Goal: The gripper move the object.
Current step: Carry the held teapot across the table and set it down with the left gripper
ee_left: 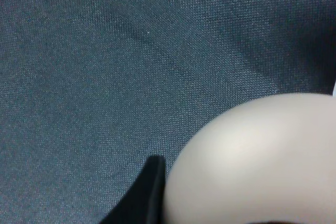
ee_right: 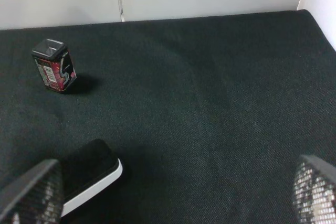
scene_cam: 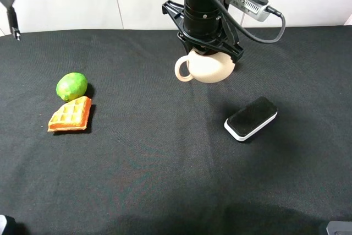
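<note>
The object, a round cream cup with a loop handle on its left, sits under the black left gripper at the back middle of the black cloth. The gripper comes straight down from a thick black arm and is shut on the cup's rim. In the left wrist view the cup's pale body fills the corner, with one black finger against its side. Whether the cup touches the cloth I cannot tell. The right gripper is open, its textured fingertips far apart and holding nothing.
A green lime and a waffle piece lie at the left. A black-topped white eraser block lies right of centre, also near the right fingertip. A small dark can stands toward the white back wall.
</note>
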Controlling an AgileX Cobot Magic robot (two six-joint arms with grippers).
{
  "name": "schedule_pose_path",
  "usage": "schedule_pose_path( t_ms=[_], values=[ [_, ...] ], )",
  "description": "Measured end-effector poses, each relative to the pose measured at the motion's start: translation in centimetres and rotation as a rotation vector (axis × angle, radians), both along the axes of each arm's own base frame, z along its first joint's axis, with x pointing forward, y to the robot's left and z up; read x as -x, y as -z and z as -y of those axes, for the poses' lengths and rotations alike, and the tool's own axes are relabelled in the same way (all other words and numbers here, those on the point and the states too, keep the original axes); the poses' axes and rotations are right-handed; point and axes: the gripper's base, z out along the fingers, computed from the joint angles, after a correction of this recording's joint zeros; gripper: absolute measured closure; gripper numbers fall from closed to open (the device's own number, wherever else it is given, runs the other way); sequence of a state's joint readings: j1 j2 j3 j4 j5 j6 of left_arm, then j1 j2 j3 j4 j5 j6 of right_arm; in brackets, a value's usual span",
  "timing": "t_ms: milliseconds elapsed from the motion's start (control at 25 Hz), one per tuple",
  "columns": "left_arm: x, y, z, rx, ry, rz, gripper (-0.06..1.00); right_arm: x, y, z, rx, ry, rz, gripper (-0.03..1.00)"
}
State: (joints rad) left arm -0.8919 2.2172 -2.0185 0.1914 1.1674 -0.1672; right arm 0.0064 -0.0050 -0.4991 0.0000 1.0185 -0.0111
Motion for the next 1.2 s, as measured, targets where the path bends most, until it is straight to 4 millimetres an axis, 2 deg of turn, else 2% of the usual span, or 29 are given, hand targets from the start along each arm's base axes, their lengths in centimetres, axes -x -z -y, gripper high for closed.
schedule_pose_path(
  t_ms=[160,600,1000,1200],
  values=[
    [-0.1,0.4,0.1,-0.009,0.001,0.0,0.79,0.0,0.0,0.0,0.0,0.0,0.0,0.31],
    [-0.6,3.8,0.8,-0.042,0.004,-0.04,0.79,0.0,0.0,0.0,0.0,0.0,0.0,0.31],
    [0.1,6.9,1.9,-0.088,0.029,-0.08,0.79,0.0,0.0,0.0,0.0,0.0,0.0,0.31],
    [0.2,7.5,2.0,-0.098,0.028,-0.086,0.79,0.0,0.0,0.0,0.0,0.0,0.0,0.31]
  ],
)
